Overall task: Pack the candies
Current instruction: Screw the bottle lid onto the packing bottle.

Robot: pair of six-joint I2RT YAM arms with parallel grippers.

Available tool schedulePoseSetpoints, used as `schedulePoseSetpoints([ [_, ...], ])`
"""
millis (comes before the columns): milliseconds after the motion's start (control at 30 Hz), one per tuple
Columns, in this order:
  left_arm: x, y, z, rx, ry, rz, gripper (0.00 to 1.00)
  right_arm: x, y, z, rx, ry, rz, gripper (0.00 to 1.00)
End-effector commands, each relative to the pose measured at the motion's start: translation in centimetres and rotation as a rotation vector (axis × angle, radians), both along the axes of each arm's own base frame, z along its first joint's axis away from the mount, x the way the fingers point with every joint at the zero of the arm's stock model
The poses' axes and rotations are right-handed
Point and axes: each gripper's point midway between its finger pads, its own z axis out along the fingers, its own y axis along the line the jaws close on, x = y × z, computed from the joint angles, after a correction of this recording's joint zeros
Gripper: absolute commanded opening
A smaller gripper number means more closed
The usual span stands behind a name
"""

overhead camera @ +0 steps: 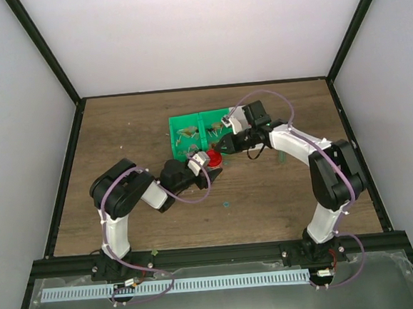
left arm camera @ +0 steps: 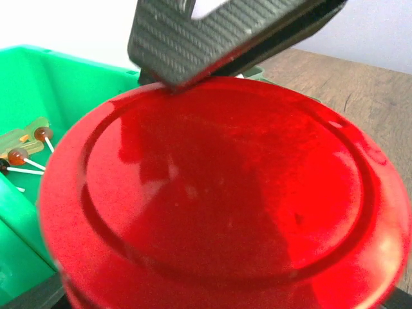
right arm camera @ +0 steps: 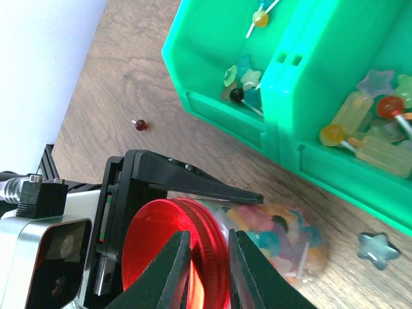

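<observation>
A small clear jar point(right arm camera: 283, 235) packed with multicoloured candies stands upright, its round red lid point(right arm camera: 161, 251) on its mouth. My left gripper point(overhead camera: 208, 160) is shut on the jar; one of its black fingers point(right arm camera: 193, 183) runs along the jar's side. The lid point(left arm camera: 219, 193) fills the left wrist view. My right gripper point(right arm camera: 209, 235) straddles the lid's rim, one finger on its face and one behind it, closing on it. More candies point(right arm camera: 373, 129) lie in the green tray point(right arm camera: 219, 109).
The green two-bin tray point(overhead camera: 190, 123) sits just behind both grippers. A blue star sweet point(right arm camera: 378, 250) and a tiny red lollipop point(right arm camera: 140, 125) lie loose on the wood. Lollipops point(left arm camera: 26, 151) show in the near bin. White walls enclose the table.
</observation>
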Motion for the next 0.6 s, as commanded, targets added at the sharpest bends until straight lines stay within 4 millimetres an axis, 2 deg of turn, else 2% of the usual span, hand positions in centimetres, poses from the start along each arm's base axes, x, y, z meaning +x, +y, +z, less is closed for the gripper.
schedulePoseSetpoints([
  [0,-3.5,3.2,-9.5,0.215,0.298,0.023,0.68,-0.9,1.9,0.4,0.01,-0.025,0.062,0.19],
  [133,-3.2,3.1,-9.2,0.2,0.3,0.036,0.68,-2.3,2.4,-0.3,0.011,0.003,0.073,0.17],
  [300,-2.8,3.1,-9.0,0.193,0.297,0.053,0.68,-3.9,2.1,-1.2,0.018,0.04,0.078,0.14],
  [567,-2.2,3.0,-9.1,0.18,0.319,0.083,0.67,-7.8,1.1,-3.8,0.007,0.133,0.095,0.06],
])
